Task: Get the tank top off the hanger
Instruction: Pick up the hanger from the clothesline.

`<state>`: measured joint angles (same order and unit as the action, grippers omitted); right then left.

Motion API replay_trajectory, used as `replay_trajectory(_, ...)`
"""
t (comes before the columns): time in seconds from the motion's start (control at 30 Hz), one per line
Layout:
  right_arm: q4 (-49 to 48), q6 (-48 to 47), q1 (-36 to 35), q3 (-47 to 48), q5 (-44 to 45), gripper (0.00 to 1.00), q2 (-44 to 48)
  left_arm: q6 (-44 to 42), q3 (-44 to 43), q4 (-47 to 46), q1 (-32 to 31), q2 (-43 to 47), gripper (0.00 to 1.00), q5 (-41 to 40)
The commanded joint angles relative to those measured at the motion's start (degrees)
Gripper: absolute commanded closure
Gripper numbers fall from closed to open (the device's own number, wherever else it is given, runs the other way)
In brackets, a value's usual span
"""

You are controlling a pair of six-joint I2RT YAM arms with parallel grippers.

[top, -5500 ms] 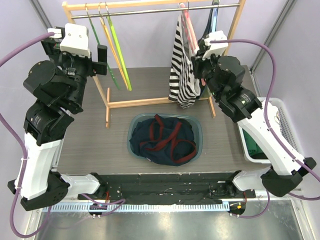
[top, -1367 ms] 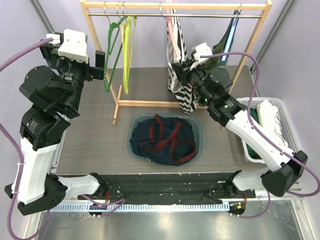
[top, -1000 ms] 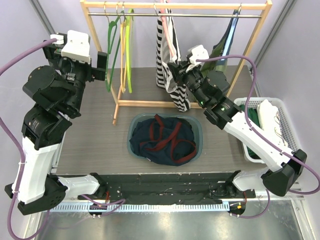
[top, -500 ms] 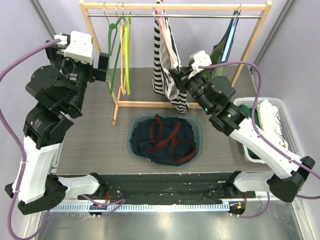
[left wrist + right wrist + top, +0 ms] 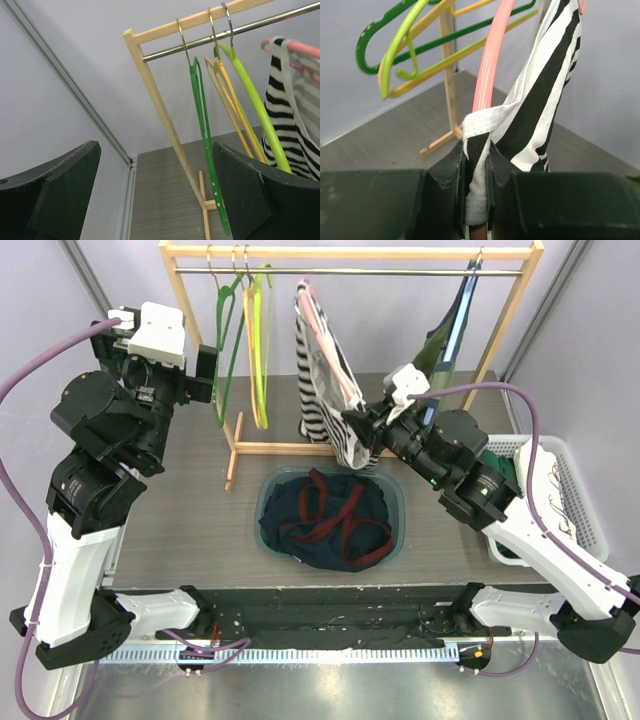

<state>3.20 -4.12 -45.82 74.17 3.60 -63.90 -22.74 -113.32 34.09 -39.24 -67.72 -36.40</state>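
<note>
Fabric heaped in a grey basin (image 5: 264, 508) lies nearest the arm bases on the counter (image 5: 190, 510): a navy garment (image 5: 310, 530) with red edging. To its right a white basket (image 5: 580, 490) sits at the counter's edge, half hidden under the right arm.

Beyond the basin the right claw (image 5: 476, 190) is nearly closed, its fingers (image 5: 447, 175) pinching a folded white hem of the striped tank top (image 5: 322, 390). The arm of the pink hanger (image 5: 494, 55) runs down into the same fold. Whether the fingers nip the hanger as well I cannot tell, since cloth covers it there.

The tank top hangs on that hanger beneath the rail (image 5: 400, 271), left of the rack's middle. Its long axis is slanted rather than plumb: upper end by the rail, lower end drawn toward the right claw, over the counter just behind the basin. The hanger's hook is hard to make out against the rail.

The left claw (image 5: 155, 190) is raised at the left end of the rack (image 5: 240, 450), jaws wide apart and holding nothing. Past it three bare hangers, dark green (image 5: 205, 150), yellow (image 5: 230, 105) and lime (image 5: 255, 105), hang close together on the rail. At the far right end a dark garment (image 5: 447, 335) hangs, its lower part hidden behind the right arm.
</note>
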Motion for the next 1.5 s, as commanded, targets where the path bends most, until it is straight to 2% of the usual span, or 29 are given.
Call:
replay_trajectory(0.0,2.58,2.1,-1.81,1.41,-2.81,0.99,5.53,-0.2,-0.15,-2.62,0.31,0.75,0.0,-0.51)
replay_trajectory(0.17,4.8,2.36,-2.78,5.35,-5.26,0.99,9.84,0.33,-0.59,-2.45,0.22,0.14,0.0,-0.42)
replay_trajectory(0.43,4.01,-2.29,-2.78,11.96,-1.31,0.99,10.46,0.77,-1.38,-1.92,0.31,-0.3,0.0,0.02)
replay_trajectory(0.63,5.67,-2.12,-2.78,17.05,-2.54,0.99,10.64,0.77,-1.12,-1.83,0.31,-0.3,0.0,-0.07)
replay_trajectory(0.73,6.38,-1.42,-2.78,17.41,-2.8,0.99,11.42,0.68,-1.29,-1.92,0.31,-0.48,0.0,-0.07)
replay_trajectory(0.97,16.56,1.04,-2.69,14.87,-5.26,0.99,11.16,0.59,-1.29,-1.92,0.22,-0.22,0.0,-0.07)
replay_trajectory(1.07,18.32,2.36,-2.78,11.53,-5.44,0.99,13.26,0.42,-1.12,-1.92,0.31,0.05,0.0,-0.07)
replay_trajectory(1.2,19.74,3.94,-2.69,11.52,-6.06,0.99,16.96,0.24,-0.85,-2.01,0.31,0.22,0.0,-0.07)
replay_trajectory(1.47,16.4,6.58,-2.78,22.23,-12.03,0.99,19.6,0.59,-1.47,-1.92,0.31,0.05,0.0,0.1)
